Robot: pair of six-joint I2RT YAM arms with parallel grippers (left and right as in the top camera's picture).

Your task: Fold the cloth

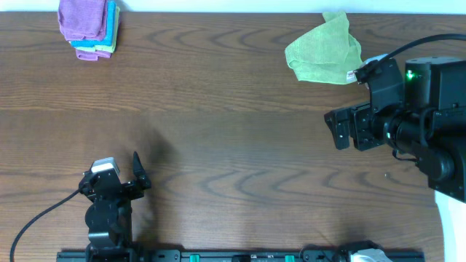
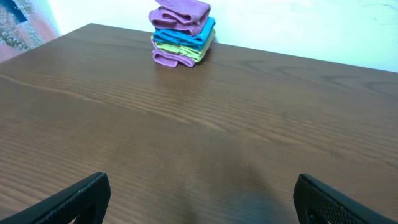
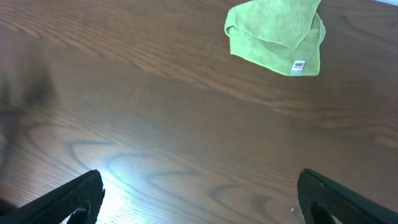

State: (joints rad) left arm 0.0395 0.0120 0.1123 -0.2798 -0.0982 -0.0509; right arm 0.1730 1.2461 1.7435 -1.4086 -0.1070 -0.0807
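Overhead: the purple cloth lies folded on top of a small stack of cloths at the far left corner of the bench. A green cloth lies rumpled near the far edge, towards the right. The left gripper sits by the near edge on the left, and the right gripper hangs by the right edge, apart from the green cloth.

Left wrist: the left gripper's fingers stand wide apart, holding nothing, over bare wood. The stack stands well ahead, with the purple cloth uppermost.

Right wrist: the right gripper's fingers are likewise spread and empty. The green cloth, with its white tag, lies well ahead.
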